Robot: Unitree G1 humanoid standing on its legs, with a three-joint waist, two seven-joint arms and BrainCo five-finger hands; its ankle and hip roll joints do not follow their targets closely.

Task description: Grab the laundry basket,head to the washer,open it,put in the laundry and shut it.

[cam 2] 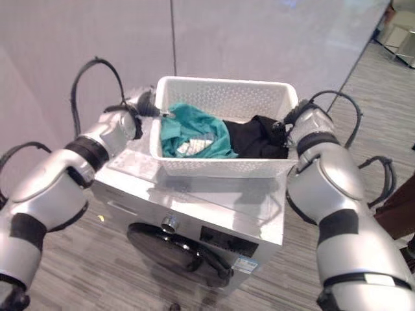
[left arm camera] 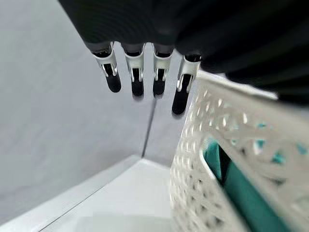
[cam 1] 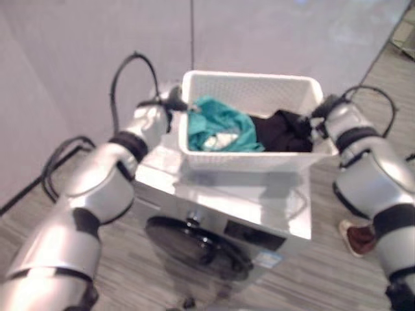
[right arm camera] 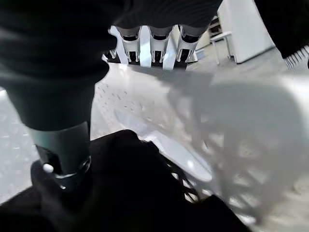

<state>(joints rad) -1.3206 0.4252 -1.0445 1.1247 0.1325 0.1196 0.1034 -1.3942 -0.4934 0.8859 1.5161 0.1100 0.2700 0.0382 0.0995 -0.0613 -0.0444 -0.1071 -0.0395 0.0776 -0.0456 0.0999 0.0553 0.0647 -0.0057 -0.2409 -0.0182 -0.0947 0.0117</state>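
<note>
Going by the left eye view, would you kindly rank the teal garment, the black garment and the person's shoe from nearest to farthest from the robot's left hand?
1. Teal garment: in the basket's left half, right beside the left hand.
2. Black garment: in the basket's right half, by the right hand.
3. Person's shoe: on the floor, lower right, past the washer.

We see a pale grey wall [cam 1: 272, 32] behind, split by a dark vertical seam [cam 1: 192, 32] | grey wood-grain floor [cam 1: 324, 272] underfoot | a person's brown shoe with a white sole [cam 1: 358, 238] on the floor at right | white furniture [right arm camera: 244, 26] far off past the wall's end.
</note>
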